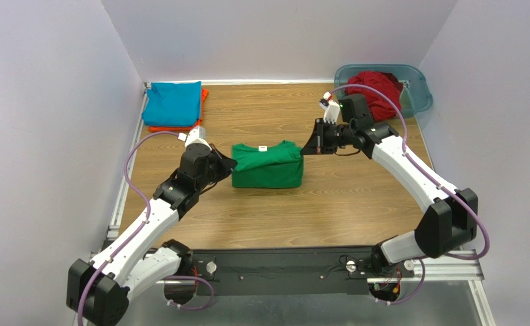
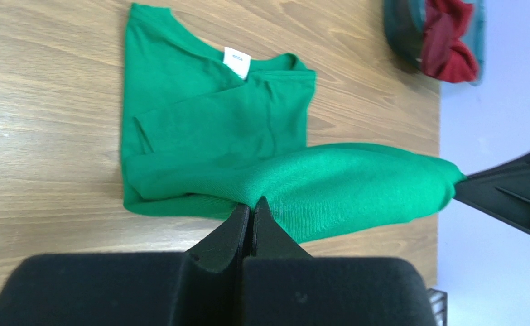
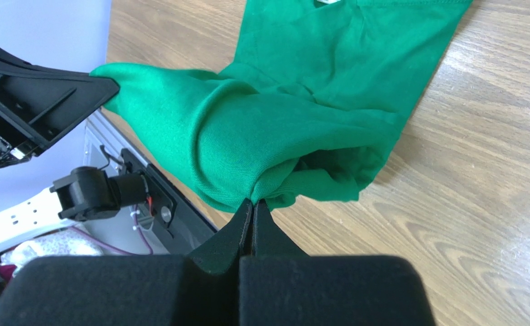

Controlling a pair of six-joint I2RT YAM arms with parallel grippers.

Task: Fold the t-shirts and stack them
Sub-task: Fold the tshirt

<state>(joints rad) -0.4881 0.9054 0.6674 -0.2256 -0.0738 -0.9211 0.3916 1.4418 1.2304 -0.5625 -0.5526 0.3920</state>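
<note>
The green t-shirt point(image 1: 268, 166) lies at the middle of the table point(image 1: 356, 204), collar away from the arms and its white tag point(image 1: 263, 147) showing at the neckline. The sleeves appear already turned in, so the body is a narrow rectangle. Its near portion is raised off the wood and drawn into a taut band between the two arms, most likely so the lower half can be carried over the upper half as one even fold.

The left gripper point(image 2: 251, 207) holds one end of that band, its jaws pressed together with a bunch of green cloth pinched between the tips. The right gripper point(image 3: 253, 204) holds the other end the same way, jaws closed on gathered fabric. Holding both ends at once keeps the edge straight and stops the middle from sagging.

At the far left corner a folded teal-blue t-shirt point(image 1: 172, 102) rests on an orange t-shirt point(image 1: 205, 94). I judge this to be the stack where the green one belongs once folded. At the far right a dark red t-shirt point(image 1: 376, 88) sits crumpled in the plastic tub point(image 1: 417, 88), apparently waiting its turn.
</note>
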